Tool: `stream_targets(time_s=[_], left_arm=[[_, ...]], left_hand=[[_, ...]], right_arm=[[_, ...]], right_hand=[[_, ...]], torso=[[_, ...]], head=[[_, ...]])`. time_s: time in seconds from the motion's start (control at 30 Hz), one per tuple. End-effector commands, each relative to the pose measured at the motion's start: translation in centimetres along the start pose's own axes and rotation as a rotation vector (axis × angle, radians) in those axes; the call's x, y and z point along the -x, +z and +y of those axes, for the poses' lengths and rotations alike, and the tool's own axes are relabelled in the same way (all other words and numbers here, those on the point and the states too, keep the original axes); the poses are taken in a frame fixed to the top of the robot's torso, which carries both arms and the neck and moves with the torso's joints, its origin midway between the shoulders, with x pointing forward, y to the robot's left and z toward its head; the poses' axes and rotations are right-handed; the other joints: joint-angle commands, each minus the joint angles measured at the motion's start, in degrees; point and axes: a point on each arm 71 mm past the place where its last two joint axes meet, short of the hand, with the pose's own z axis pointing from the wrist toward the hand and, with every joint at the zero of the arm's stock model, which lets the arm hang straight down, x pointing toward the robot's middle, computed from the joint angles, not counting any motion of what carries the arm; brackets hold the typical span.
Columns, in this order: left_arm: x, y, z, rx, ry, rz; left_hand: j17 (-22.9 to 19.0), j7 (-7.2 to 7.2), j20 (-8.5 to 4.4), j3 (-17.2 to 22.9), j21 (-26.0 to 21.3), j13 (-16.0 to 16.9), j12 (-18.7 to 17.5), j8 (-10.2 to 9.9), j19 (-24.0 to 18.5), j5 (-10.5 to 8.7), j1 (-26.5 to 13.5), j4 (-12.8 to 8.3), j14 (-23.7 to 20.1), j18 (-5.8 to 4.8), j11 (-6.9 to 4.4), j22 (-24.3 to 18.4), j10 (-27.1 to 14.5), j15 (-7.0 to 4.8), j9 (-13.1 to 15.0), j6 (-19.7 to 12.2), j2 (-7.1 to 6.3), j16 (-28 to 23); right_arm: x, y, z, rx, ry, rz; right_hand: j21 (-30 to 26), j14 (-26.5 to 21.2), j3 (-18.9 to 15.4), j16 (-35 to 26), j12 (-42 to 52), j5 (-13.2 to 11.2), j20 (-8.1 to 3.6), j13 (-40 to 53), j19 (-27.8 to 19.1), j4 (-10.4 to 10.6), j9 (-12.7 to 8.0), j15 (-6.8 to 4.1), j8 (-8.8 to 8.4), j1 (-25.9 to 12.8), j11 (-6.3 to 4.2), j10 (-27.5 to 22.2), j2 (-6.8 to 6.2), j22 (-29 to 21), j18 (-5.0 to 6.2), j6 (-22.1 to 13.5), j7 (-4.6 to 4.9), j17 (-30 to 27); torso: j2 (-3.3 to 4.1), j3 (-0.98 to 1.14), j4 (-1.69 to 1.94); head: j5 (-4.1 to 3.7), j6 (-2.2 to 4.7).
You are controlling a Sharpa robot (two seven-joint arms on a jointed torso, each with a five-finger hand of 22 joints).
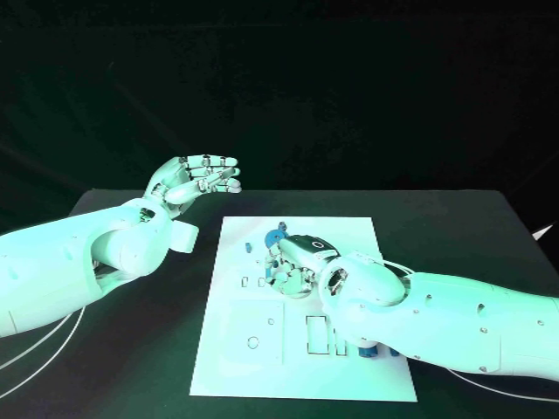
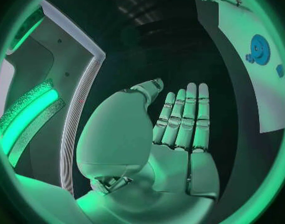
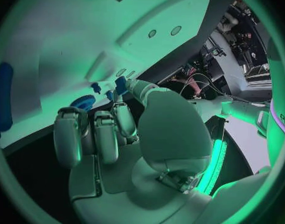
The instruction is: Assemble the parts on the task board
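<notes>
The white task board point(image 1: 261, 349) lies in the middle of the black table. My right hand point(image 1: 300, 256) is held above its far half with the fingers curled in. In the right wrist view the thumb and a finger of my right hand point(image 3: 111, 129) pinch a small blue part point(image 3: 120, 84) over the board point(image 3: 67, 45). A round blue part point(image 3: 84, 102) and a small blue peg point(image 3: 95, 87) are close by. The round blue part point(image 1: 276, 236) sits just beyond the hand. My left hand point(image 1: 199, 178) is raised over the table's far left, part open and holding nothing; its fingers are loosely bent.
Another blue part point(image 1: 368, 351) lies at the board's right edge beside my right forearm. A long blue piece point(image 3: 2, 102) is on the board. The board has slots and holes point(image 1: 317, 334) in its near half. The left wrist view shows the board point(image 2: 254, 89) with the round part point(image 2: 260, 49).
</notes>
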Motion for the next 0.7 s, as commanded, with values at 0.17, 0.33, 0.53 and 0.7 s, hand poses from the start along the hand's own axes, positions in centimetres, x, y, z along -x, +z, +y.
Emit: stream_targets(time_s=[0.17, 0.33, 0.53, 0.7], left_arm=[[-0.23, 0.06, -0.10, -0.010, -0.005, 0.019], [-0.16, 0.03, -0.10, -0.009, -0.005, 0.019], [-0.13, 0.03, -0.08, -0.008, -0.006, 0.021], [-0.11, 0.03, -0.06, -0.007, -0.006, 0.021]], left_hand=[[0.06, 3.20, -0.09, 0.22, 0.36, 0.08, -0.33, -0.23, -0.50, -0.17, -0.40, -0.01, -0.50, 0.56, 0.47, 0.05, 0.09, 0.02, 0.08, -0.38, 0.00, -0.19], [0.06, 3.20, -0.09, 0.22, 0.36, 0.08, -0.33, -0.23, -0.50, -0.17, -0.40, -0.01, -0.50, 0.56, 0.47, 0.05, 0.09, 0.02, 0.08, -0.38, 0.00, -0.19], [0.06, 3.20, -0.09, 0.22, 0.36, 0.08, -0.33, -0.23, -0.50, -0.17, -0.40, -0.01, -0.50, 0.56, 0.47, 0.05, 0.09, 0.02, 0.08, -0.38, 0.00, -0.19], [0.10, 3.22, -0.08, 0.29, 0.44, 0.07, -0.38, -0.25, -0.56, -0.15, -0.35, -0.09, -0.53, 0.57, 0.49, 0.09, 0.05, 0.03, 0.08, -0.42, 0.00, -0.19]], right_arm=[[-0.74, 0.04, 0.10, 0.005, -0.036, 0.038], [-0.96, 0.02, -0.03, 0.003, -0.037, 0.041], [-1.10, -0.01, -0.08, 0.004, -0.039, 0.041], [-1.10, -0.03, -0.10, 0.006, -0.039, 0.038]], right_hand=[[0.01, 5.84, 0.10, 0.01, -0.13, -0.29, -0.16, 0.52, 1.06, 0.28, -0.16, -0.05, 0.44, -0.75, 0.27, 0.07, -0.35, 9.15, -0.57, 0.08, -0.17, 14.55], [0.01, 5.84, 0.10, 0.01, -0.13, -0.29, -0.16, 0.52, 1.06, 0.28, -0.16, -0.05, 0.44, -0.75, 0.27, 0.07, -0.35, 9.15, -0.57, 0.08, -0.17, 14.55], [-0.05, 5.84, 0.06, 0.00, -0.13, -0.40, -0.17, 0.53, 1.03, 0.25, -0.17, -0.06, 0.45, -0.93, 0.27, 0.08, -0.57, 9.11, -0.55, 0.00, -0.17, 14.54], [-0.11, 5.82, 0.04, -0.02, -0.30, -0.42, -0.17, 0.35, 1.00, 0.20, -0.22, -0.05, 0.37, -1.15, 0.30, -0.09, -0.89, 9.08, -0.54, -0.26, -0.11, 14.48]], torso=[[0.02, -0.02, 0.09], [0.04, -0.04, 0.06], [0.02, 0.00, 0.04], [-0.01, -0.01, 0.01]], head=[[0.14, 0.00], [0.27, -0.07], [0.45, -0.09], [0.57, -0.09]])
